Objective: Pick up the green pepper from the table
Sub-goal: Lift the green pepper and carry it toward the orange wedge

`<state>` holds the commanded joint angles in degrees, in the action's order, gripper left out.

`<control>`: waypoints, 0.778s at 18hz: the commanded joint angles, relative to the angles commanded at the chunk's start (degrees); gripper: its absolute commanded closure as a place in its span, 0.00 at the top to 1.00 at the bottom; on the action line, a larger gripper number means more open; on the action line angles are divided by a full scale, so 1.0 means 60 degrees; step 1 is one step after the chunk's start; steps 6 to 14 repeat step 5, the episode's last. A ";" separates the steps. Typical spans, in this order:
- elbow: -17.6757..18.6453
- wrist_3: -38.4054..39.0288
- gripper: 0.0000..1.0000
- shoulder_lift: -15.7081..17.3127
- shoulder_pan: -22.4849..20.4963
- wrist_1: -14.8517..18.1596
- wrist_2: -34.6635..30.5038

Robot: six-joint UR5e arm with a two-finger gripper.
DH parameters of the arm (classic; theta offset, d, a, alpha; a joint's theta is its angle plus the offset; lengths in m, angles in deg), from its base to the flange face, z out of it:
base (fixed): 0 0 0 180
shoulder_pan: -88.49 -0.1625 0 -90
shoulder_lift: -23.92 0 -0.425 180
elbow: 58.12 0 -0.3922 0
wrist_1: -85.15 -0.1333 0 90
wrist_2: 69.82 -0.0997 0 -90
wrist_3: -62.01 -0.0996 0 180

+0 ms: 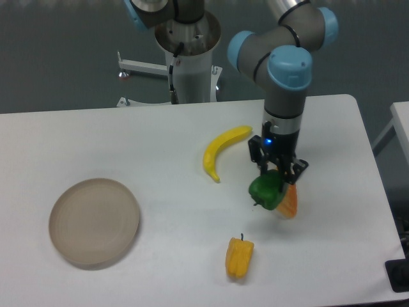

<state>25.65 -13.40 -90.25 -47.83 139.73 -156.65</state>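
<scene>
White tabletop [160,141] lies below our end effector [276,174] clenching the green pepper [266,190]; its glossy, lumpy skin could slip free.

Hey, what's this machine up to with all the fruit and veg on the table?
A robot arm has its gripper closed around the green pepper, which looks lifted well off the white table. An orange piece of food sits right behind the pepper, partly hidden. A banana lies to the left, a yellow pepper nearer the front edge, and a round beige plate sits far left, with nothing on it.
</scene>
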 joint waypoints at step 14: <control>-0.0059 0.0015 0.29 -0.0088 0.0029 0.0000 0.0000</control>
